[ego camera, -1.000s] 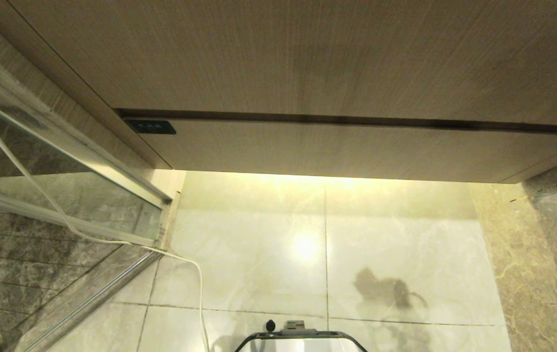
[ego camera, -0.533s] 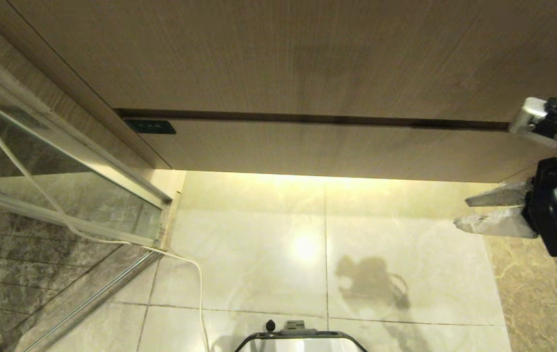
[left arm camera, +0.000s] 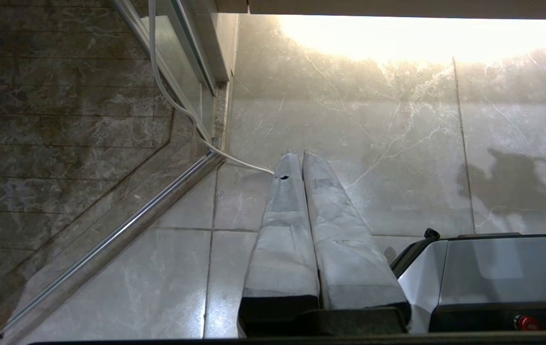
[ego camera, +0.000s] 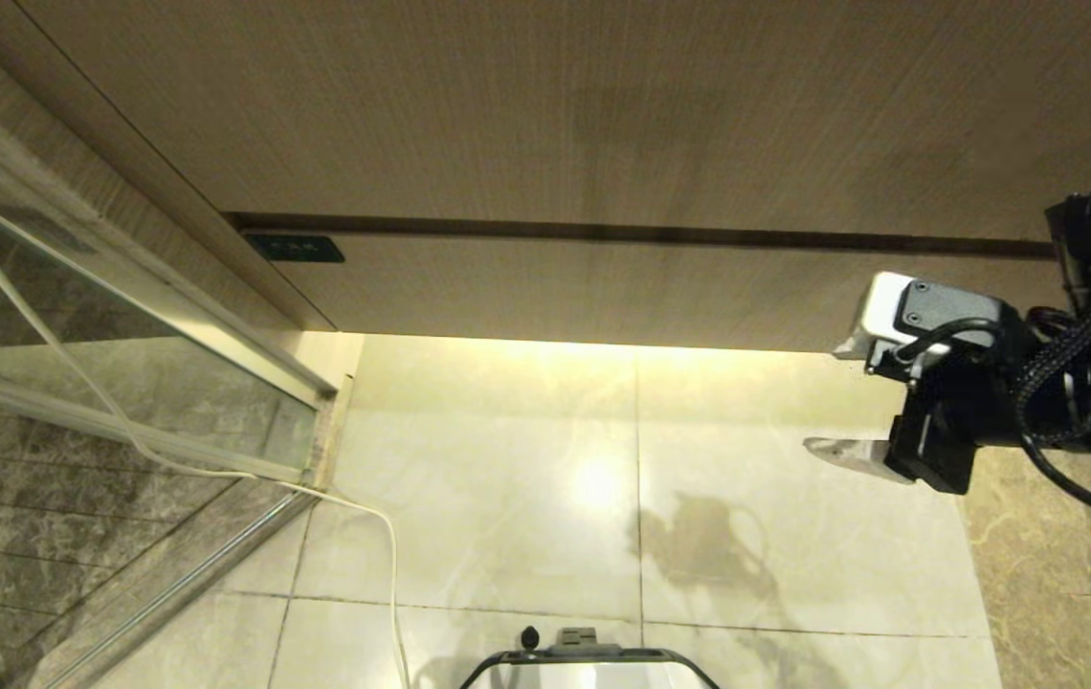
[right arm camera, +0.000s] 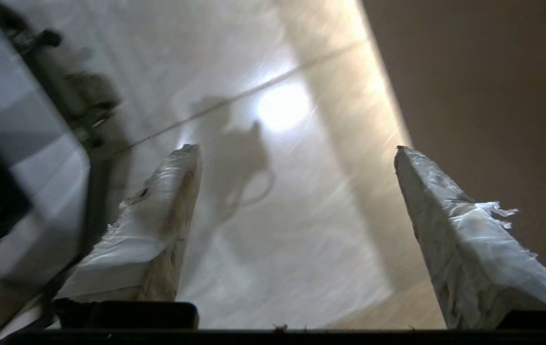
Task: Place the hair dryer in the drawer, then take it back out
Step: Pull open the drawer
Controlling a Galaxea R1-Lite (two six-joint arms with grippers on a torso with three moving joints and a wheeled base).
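Drawer point(ego camera: 603, 287): closed, flush below taller panel point(ego camera: 545, 105); stiff front, likely slides heavy; grip top-edge gap.
Hair dryer: not in view.
Right gripper point(right arm camera: 297, 191): jaws wide apart, empty, beside drawer's right end.
Left gripper point(left arm camera: 301, 163): parked, jaws closed, empty.

The right end effector point(ego camera: 842, 450) comes into the head view from the right edge (a second ago it is nowhere in that view). It now sits farther in than half a second ago, with its wrist turned. Its fingers point(right arm camera: 167, 211), close together then, stand wide apart with nothing between them. Its shadow point(ego camera: 699, 545) on the floor point(ego camera: 507, 498) below it shifts left.
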